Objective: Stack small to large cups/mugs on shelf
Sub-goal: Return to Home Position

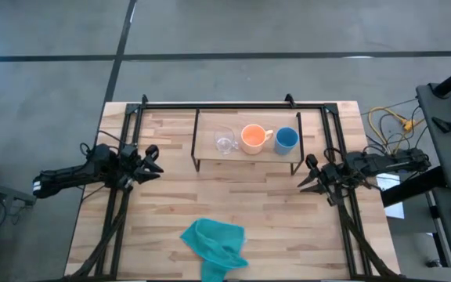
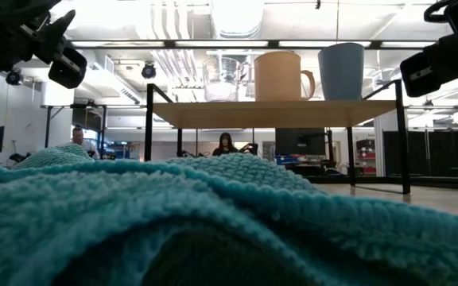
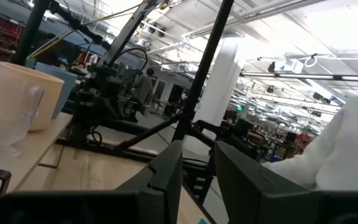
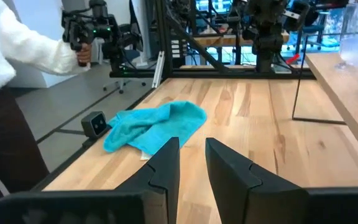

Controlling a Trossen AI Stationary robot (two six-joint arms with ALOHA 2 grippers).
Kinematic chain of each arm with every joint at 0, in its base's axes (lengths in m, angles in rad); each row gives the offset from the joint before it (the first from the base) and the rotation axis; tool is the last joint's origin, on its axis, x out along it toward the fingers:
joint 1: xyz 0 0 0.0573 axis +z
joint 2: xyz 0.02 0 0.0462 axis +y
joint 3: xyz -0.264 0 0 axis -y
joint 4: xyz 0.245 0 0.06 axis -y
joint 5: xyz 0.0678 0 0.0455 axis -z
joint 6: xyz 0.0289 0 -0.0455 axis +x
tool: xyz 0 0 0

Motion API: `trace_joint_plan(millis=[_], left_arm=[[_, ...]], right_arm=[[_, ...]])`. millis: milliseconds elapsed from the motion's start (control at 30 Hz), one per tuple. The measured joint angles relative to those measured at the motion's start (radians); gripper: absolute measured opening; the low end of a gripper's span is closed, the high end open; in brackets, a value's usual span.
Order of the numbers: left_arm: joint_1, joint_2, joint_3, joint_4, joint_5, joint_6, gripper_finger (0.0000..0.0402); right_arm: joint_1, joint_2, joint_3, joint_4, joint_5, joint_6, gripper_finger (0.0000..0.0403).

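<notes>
Though faint (glare), glass cup (image 1: 225,142) seemingly leftmost on shelf (image 1: 210,125); left claw (image 1: 156,159), right claw (image 1: 304,172) spread.

Open tabletop (image 1: 288,211) lies between shelf (image 1: 206,135) and teal cloth (image 1: 214,244).

One shelf (image 1: 207,125) carries three vessels: one clear glass cup (image 1: 225,142), one orange mug (image 1: 253,139), one blue cup (image 1: 286,140). One teal cloth (image 1: 214,244) lies in front of the shelf; one left pincer (image 1: 153,161) and one right pincer (image 1: 307,173) flank it.
</notes>
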Motion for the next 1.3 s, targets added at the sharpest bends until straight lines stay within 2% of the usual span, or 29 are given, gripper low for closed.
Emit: trace_joint_plan(millis=[1300], left_arm=[[0.000, 0.002, -0.003, 0.000, 0.000, 0.000, 0.0081]], right_arm=[[0.000, 0.000, -0.026, 0.007, 0.002, 0.000, 0.0071]])
